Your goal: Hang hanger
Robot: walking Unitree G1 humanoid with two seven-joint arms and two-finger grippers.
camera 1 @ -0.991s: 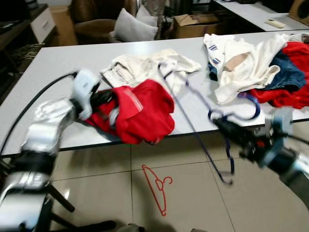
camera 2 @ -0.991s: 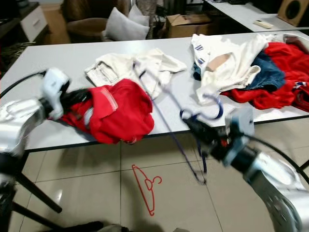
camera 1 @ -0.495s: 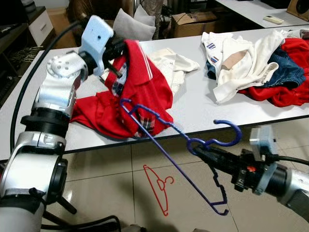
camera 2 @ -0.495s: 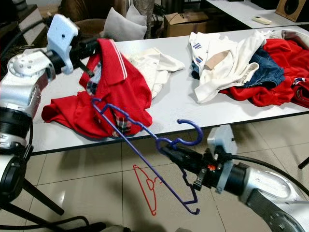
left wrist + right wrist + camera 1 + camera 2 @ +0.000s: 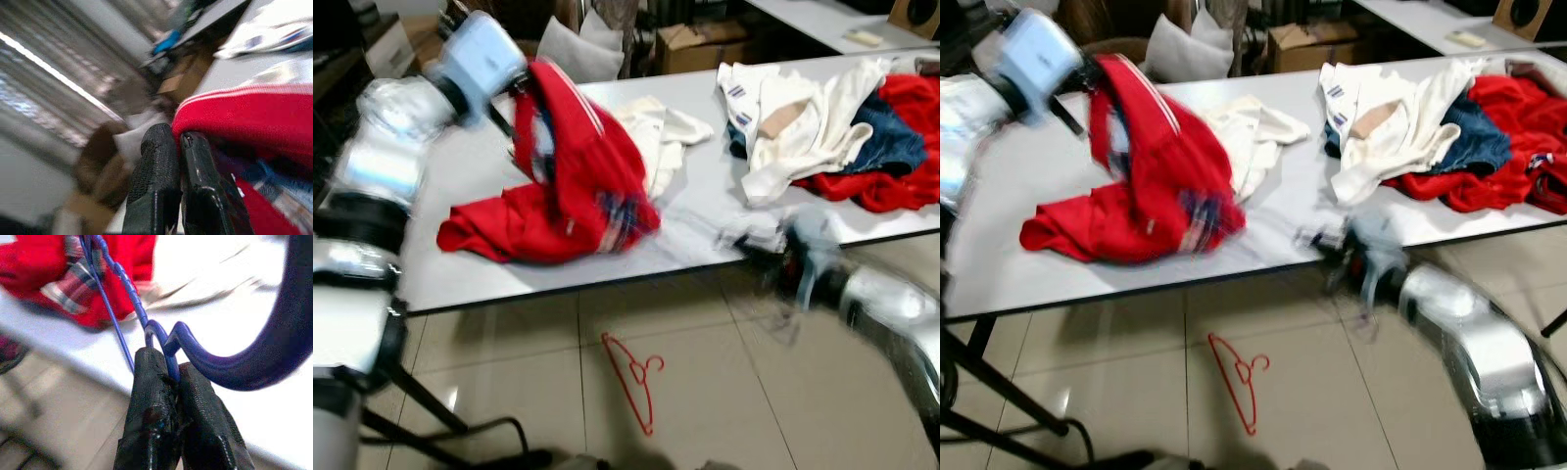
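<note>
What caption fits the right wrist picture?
Right tool pinching the blue plastic hanger near the red shirt.

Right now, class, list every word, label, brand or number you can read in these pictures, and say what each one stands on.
None can be read.
The cardboard box behind the table: any print is too blurred to tell.
The white garment carries blue stripe marks, no letters.
The red shirt held up by the left pincer shows a plaid lining, no legible tag.

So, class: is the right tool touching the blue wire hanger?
Touching. In the right wrist view the right tool is shut on the blue wire hanger just below its hook.
</note>
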